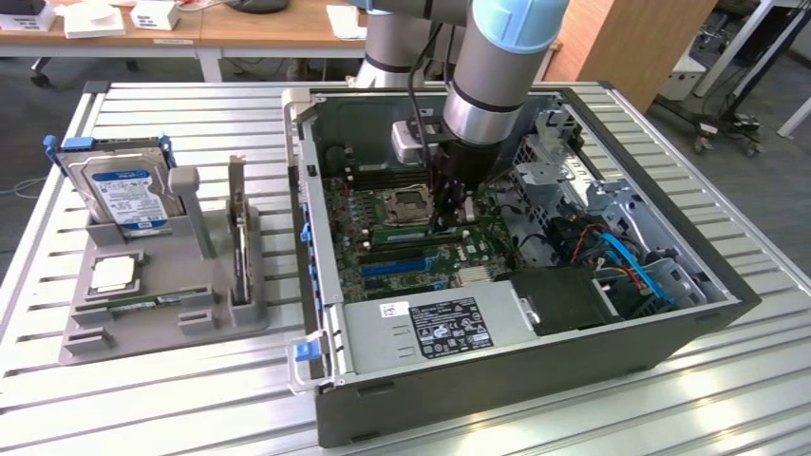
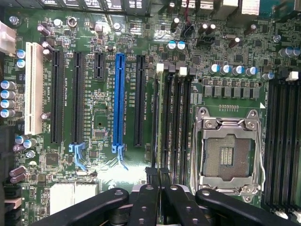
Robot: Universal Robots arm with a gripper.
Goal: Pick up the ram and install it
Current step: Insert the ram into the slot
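Table [image 1: 165, 408], slatted metal, holds computer case [image 1: 507, 389], end effector [image 1: 450, 226] inside; desks [image 1: 254, 28] behind.

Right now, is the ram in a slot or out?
In: the ram stands in a memory slot, shut jaws at one end; fully seated, cannot tell.

Over CPU socket [image 1: 411, 201]: I see open room.
Beside socket: my gripper [image 1: 446, 224] stands there.
Socket's camera side: power supply [image 1: 431, 325] blocks.

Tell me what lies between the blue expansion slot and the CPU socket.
In the wrist view: a black expansion slot, then the memory slots, with the ram at the one nearest that slot.
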